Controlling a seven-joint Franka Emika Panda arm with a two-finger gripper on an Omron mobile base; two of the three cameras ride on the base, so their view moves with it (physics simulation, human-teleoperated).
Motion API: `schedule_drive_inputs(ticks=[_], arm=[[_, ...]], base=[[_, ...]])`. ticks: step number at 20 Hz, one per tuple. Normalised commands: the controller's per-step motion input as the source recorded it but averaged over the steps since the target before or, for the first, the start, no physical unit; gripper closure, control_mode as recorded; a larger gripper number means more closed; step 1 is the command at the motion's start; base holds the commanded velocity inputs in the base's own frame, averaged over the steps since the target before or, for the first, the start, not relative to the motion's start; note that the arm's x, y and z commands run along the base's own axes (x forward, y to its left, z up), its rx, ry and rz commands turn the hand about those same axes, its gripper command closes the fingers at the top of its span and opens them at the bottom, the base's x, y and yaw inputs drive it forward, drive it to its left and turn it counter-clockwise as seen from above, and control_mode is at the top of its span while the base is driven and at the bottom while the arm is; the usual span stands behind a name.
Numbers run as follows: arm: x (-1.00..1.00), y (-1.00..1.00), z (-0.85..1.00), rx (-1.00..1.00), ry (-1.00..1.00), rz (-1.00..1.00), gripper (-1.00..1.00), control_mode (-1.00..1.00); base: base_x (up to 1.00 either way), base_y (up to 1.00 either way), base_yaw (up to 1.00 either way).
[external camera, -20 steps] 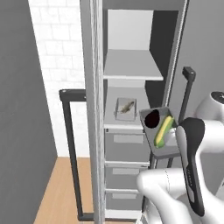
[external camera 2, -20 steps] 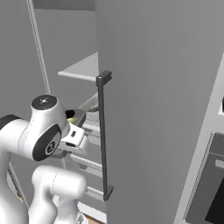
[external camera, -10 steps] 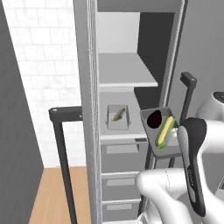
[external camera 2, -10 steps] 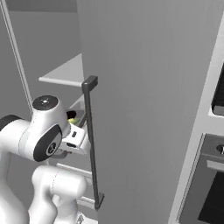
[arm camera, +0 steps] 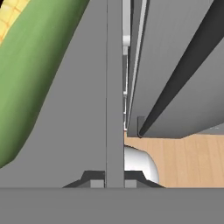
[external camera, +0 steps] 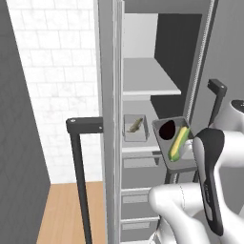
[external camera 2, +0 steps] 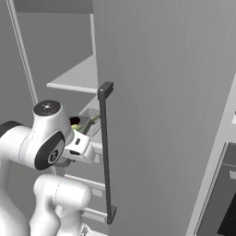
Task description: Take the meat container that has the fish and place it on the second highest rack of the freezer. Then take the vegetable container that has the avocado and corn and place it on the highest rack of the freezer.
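Grey and rigid, the vegetable tray (external camera: 175,143) reads as a thin-walled, stiff, light container. I hold it by its near rim: in the hand view the wall (arm camera: 114,109) runs edge-on between the fingers, which are clenched on it. Judged from this, a rim pinch leaves the load hanging ahead of the grip, so the tray can tip or swivel if I move fast.

Contents are loose. The corn (external camera: 178,143) lies lengthwise along the right side of the tray; the avocado (external camera: 166,130) sits at its far left corner. Both are rounded and smooth, so I expect them to roll if the tray tilts. I keep it level.

Location: the vegetable tray hangs in front of the open freezer (external camera: 147,86), at about the height of the second rack and below the highest rack (external camera: 145,78), which is bare. The fish tray (external camera: 135,128) already rests on the second rack with the fish (external camera: 135,125) in it.

Count:
- trays: two
- fish: one
- corn cobs: one
- avocados: one
- plain racks: two
- drawers below: three; all are at least partly in view
- bar handles: two
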Motion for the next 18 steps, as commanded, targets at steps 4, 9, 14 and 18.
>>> schedule_drive_inputs(ticks=[4,9,14,18], arm=[[0.00,0.00,0.00,0.00,0.00,0.00,1.00,1.00],[0.00,0.00,0.00,0.00,0.00,0.00,1.00,1.00],[0.00,0.00,0.00,0.00,0.00,0.00,1.00,1.00],[0.00,0.03,0.04,0.00,-0.18,0.02,1.00,-1.00]], base=[[0.00,0.01,0.00],[0.00,0.00,0.00],[0.00,0.02,0.00],[0.00,0.00,0.00]])
